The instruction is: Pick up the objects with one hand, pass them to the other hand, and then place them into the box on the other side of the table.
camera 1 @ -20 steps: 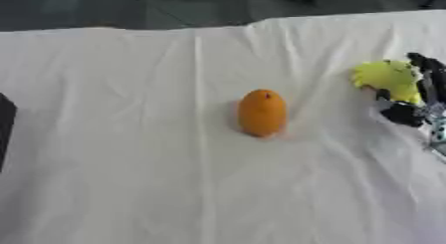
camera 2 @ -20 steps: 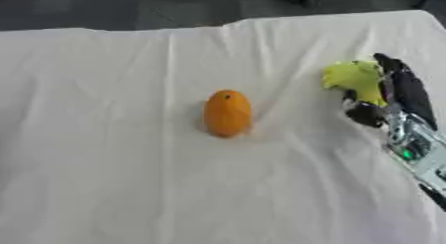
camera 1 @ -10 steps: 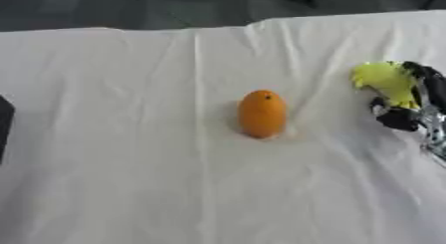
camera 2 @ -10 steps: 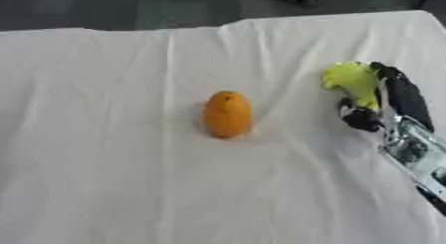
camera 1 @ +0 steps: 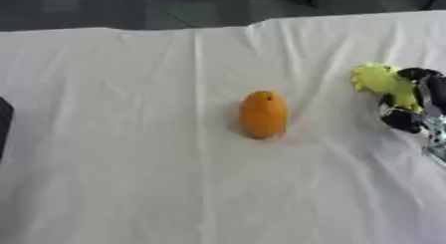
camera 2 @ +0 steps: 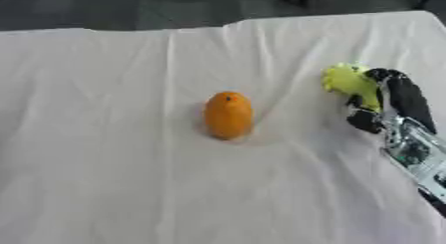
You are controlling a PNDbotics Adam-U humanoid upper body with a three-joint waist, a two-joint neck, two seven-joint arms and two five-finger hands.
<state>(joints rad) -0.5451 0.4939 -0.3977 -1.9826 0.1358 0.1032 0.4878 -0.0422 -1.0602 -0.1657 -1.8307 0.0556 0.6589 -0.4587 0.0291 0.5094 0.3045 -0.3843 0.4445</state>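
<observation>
A: White cloth (camera 2: 104,153) covered the whole table, creased in long folds that ran from twelve o'clock down to six, and beyond its far edge the room was just dark floor.

B: And dead centre sat the orange fruit (camera 2: 228,115), a round ball resting on the cloth, apart from everything else.

A: Over at three o'clock the right hand (camera 2: 393,108) had come in from the edge, black fingers (camera 2: 407,99) curled round a yellow-green object (camera 2: 350,81), thumb below it.

B: What that object was, I couldn't make out, only a lumpy yellow-green shape.

A: At nine o'clock, a dark thing (camera 1: 3,123) showed at the very edge of the left eye view.

B: The left hand was nowhere on screen.
</observation>
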